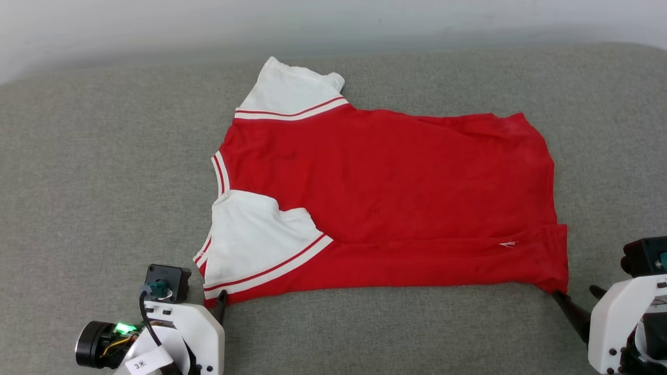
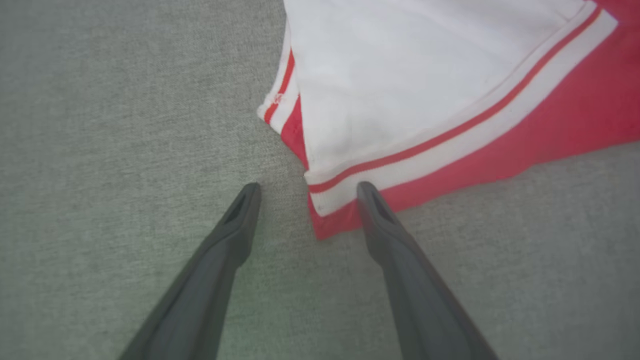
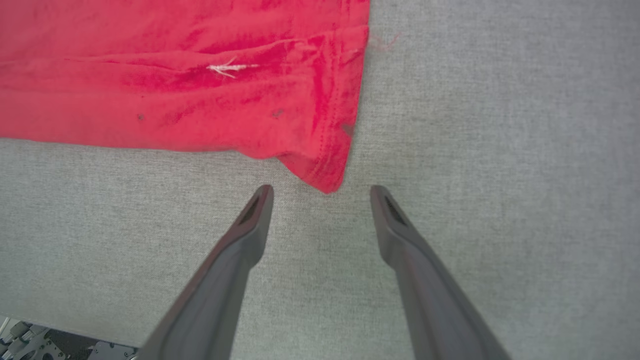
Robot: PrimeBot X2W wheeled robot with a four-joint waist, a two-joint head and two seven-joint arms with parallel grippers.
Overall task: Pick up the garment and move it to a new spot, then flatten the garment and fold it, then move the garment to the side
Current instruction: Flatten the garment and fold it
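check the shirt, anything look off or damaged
The garment lies mostly flat on the grey cushion. A small white thread sits loose at a crease near its hem corner, and the near white sleeve is folded over the red body while the far sleeve sticks out. No tear visible.

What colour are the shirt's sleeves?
The sleeves are white with red-striped trim, clearest in the left wrist view.

A grey fabric-covered surface spreads before me; directly on it lies the red-and-white garment, spread out, mostly flat.
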